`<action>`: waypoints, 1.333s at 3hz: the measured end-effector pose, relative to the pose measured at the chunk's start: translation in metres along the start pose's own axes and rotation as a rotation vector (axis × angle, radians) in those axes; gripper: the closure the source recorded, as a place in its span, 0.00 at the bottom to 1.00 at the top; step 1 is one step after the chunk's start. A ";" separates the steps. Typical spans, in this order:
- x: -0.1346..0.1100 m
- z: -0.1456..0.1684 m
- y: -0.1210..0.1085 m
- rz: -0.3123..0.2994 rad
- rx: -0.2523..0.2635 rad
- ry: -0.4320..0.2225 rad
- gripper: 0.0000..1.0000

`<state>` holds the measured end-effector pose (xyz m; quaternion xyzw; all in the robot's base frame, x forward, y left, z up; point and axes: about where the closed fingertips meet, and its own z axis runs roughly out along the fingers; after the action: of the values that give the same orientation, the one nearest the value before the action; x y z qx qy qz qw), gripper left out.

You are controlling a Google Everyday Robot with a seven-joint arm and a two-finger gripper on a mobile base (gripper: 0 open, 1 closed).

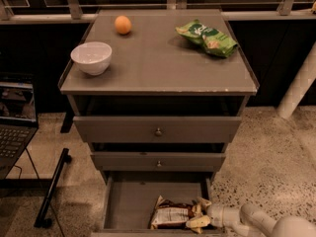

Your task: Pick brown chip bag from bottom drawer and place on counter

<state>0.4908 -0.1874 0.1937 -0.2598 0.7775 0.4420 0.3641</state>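
Note:
The brown chip bag (171, 214) lies flat in the front right of the open bottom drawer (128, 204), its white label panel facing up. My gripper (199, 213) reaches in from the lower right on a white arm. Its pale fingers (197, 222) sit at the bag's right end, one above and one below it, touching or nearly touching the bag. The bag rests on the drawer floor. The counter (158, 63) is the grey cabinet top above, with a raised rim.
On the counter stand a white bowl (92, 57) at the left, an orange (123, 24) at the back and a green chip bag (207, 37) at the back right. Two upper drawers (158, 130) stick out slightly. A laptop (15, 120) sits at the left, a white post (298, 83) at the right.

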 end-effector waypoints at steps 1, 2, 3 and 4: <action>0.013 0.005 -0.004 0.017 0.039 0.024 0.18; 0.013 0.005 -0.004 0.017 0.039 0.024 0.41; 0.013 0.005 -0.004 0.017 0.039 0.024 0.65; 0.013 0.005 -0.004 0.017 0.039 0.024 0.87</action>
<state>0.4881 -0.1859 0.1798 -0.2512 0.7924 0.4269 0.3561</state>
